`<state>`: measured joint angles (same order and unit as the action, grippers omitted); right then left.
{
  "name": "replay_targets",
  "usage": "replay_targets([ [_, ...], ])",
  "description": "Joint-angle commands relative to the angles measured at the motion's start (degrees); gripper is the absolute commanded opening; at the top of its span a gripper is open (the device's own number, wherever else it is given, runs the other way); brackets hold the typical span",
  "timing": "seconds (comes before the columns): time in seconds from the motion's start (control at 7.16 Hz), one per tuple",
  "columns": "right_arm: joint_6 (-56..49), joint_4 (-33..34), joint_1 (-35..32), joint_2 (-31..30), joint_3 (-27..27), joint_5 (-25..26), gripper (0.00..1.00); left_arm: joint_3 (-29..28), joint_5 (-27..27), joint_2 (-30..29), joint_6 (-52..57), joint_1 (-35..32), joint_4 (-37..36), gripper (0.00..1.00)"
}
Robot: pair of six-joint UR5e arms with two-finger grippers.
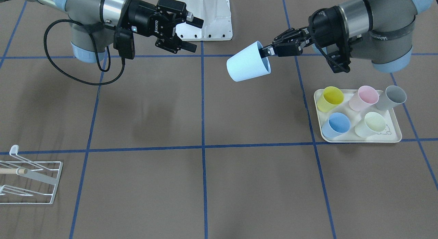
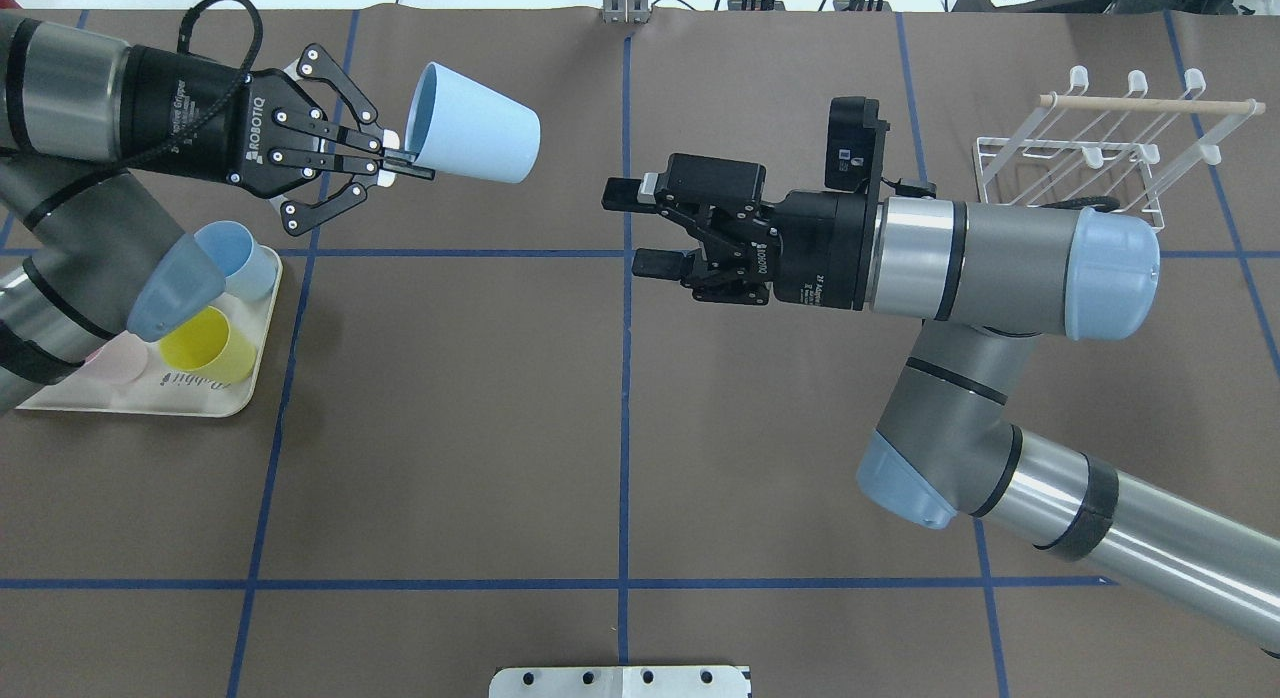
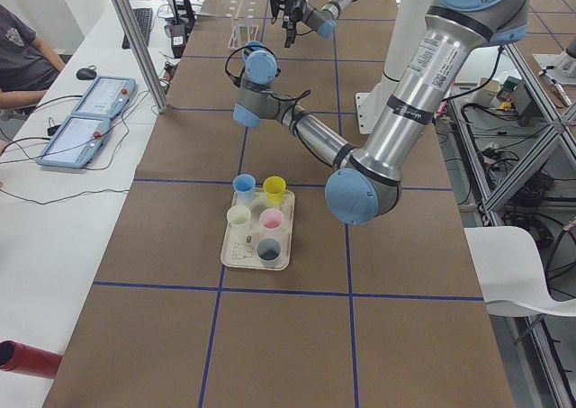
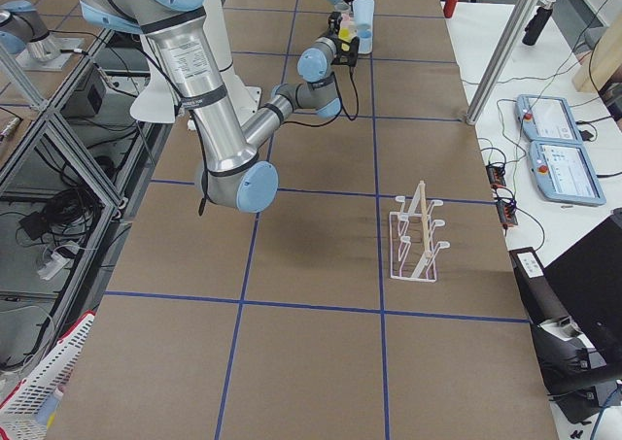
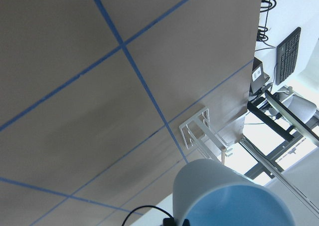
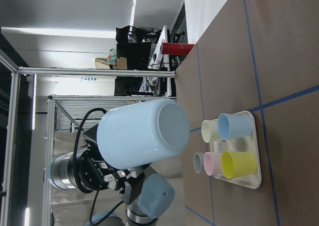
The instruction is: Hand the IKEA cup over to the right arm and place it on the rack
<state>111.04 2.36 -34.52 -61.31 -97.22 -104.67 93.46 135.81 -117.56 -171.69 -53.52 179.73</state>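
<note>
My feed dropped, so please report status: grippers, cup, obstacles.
Left gripper: jaws shut on rim of light blue cup, held aloft. Right gripper: jaws open, empty, facing cup. Nothing between them.

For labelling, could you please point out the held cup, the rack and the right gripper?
held cup (image 2: 480, 128), overhead view, side wall.
rack (image 2: 1150, 103), overhead view, wooden dowel.
right gripper (image 2: 635, 228), overhead view, between fingertips.

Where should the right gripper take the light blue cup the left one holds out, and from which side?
Probably the narrow base end of the light blue cup, coming from the base side. It lies sideways, closed base toward the open right gripper, and the left gripper pinches the rim, leaving only the lower wall free.
</note>
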Motion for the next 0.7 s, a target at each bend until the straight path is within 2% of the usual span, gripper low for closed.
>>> replay_targets([
  [0.0,0.15,-7.16,4.43,0.40,1.06,7.50,0.98,0.06,-0.37,0.14,-12.40,1.57,9.30,0.00],
  [0.14,0.15,-8.24,7.94,1.01,0.98,13.21,0.98,0.32,-1.51,0.05,-16.79,1.57,11.93,0.00],
  [0.28,-0.11,-10.25,8.85,1.02,1.32,14.92,0.98,0.24,-2.91,0.05,-18.67,2.36,13.26,0.00],
  [0.56,-0.29,-10.18,8.86,2.06,1.41,18.43,0.98,0.76,-4.32,0.05,-24.18,3.06,13.97,0.00],
])
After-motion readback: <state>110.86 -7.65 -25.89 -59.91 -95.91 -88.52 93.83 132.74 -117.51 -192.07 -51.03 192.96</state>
